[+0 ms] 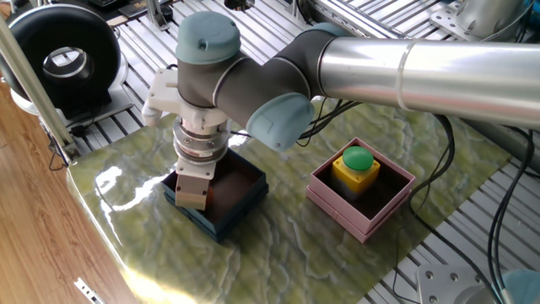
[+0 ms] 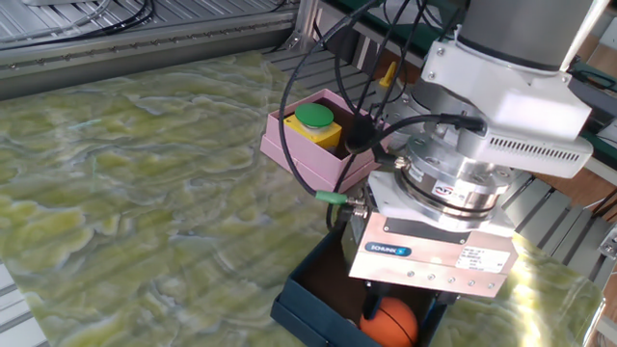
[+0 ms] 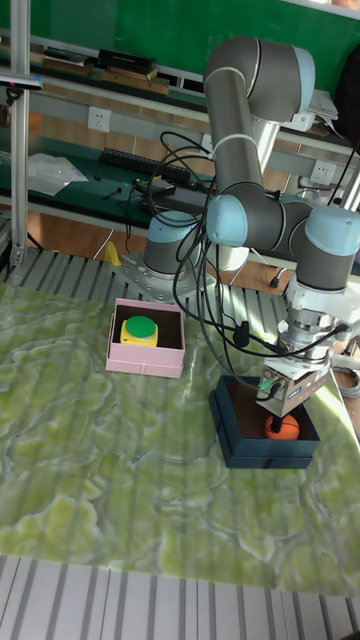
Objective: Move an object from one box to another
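Claw [image 2: 389,310] is down inside the navy box [image 3: 240,440], right over the orange ball [image 2: 389,324]. The ball sits on the box floor, near the corner on the far side from the pink box [image 3: 146,363]. A dark finger shows below the claw body, against the ball, but I can't tell how wide the fingers are or whether both are touching the ball. No sign the ball is off the floor.

The pink box is well apart on the green desk [image 1: 278,253] and already has a yellow block with a green button [image 1: 356,167] in it, taking up a good part of the inside.

Risks from here, my read:
- Ball is round and smooth-looking, so an off-centre squeeze could squirt it sideways out of the fingers.
- It lies close to the box wall; a finger could land on the wall or pinch against it and drag the light box across the desk.
- Low walls, but lifting too little before moving sideways would clip the rim and shift or tip the navy box.
- At the drop, the ball may hit the button block and bounce or roll out over the stepped rim. Best to aim for the free side of the pink box and release low.
- The cable loop [image 2: 318,106] hangs near the pink box and could snag its corner on the way over.
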